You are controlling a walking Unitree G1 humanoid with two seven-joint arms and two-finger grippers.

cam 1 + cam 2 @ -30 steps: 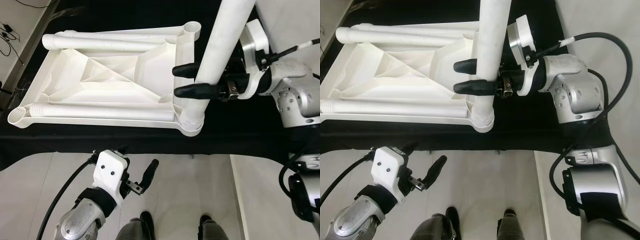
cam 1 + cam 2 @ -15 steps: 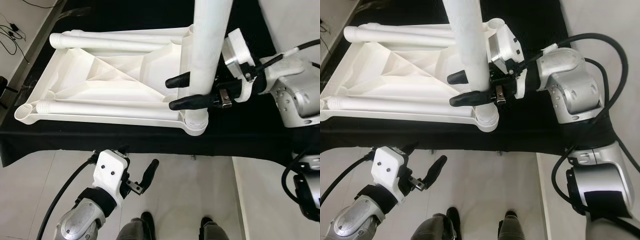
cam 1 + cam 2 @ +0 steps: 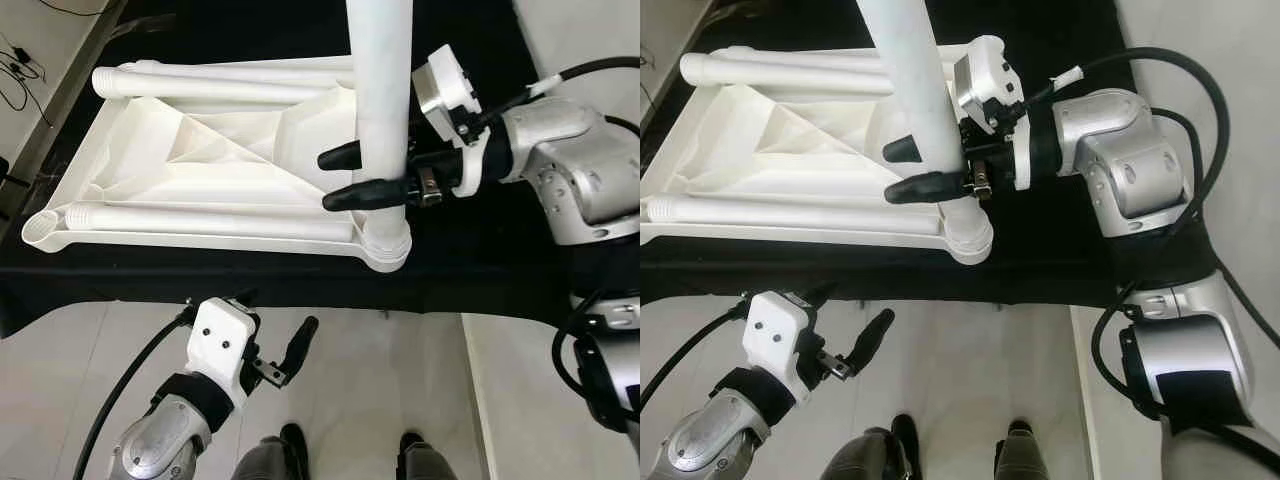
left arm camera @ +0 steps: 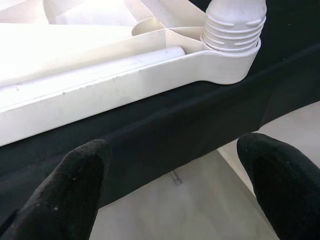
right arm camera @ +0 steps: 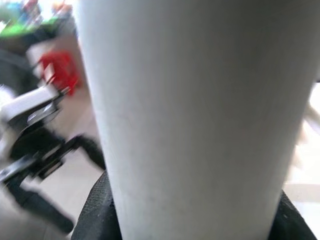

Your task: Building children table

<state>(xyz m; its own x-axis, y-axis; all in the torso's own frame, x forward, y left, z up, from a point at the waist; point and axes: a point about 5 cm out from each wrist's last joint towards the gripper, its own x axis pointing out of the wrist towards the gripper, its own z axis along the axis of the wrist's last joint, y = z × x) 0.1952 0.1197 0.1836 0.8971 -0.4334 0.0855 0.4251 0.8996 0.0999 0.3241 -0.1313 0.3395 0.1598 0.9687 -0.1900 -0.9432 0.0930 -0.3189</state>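
Observation:
A white plastic children's tabletop point(image 3: 210, 165) lies upside down on a black surface, ribs up, with three white legs point(image 3: 210, 222) lying along its long edges. A fourth white leg point(image 3: 380, 100) stands nearly upright with its ribbed end in the near right corner socket point(image 3: 385, 245). My right gripper point(image 3: 345, 176) is shut on this leg well above the socket; the leg's side point(image 5: 190, 125) shows close up in the right wrist view. My left gripper point(image 3: 290, 355) hangs open in front of the table's front edge, its fingers point(image 4: 75, 190) apart and holding nothing, facing the socket point(image 4: 232, 42).
The black surface point(image 3: 480, 270) ends at a front edge near me, with pale tiled floor point(image 3: 380, 380) below. A person's shoes point(image 3: 290, 440) stand on the floor by my left arm. Cables point(image 3: 15, 65) lie at the far left.
My right gripper has swung the leg from a rightward lean to nearly upright over the corner socket, its wrist turning leftward. The left arm has stayed still.

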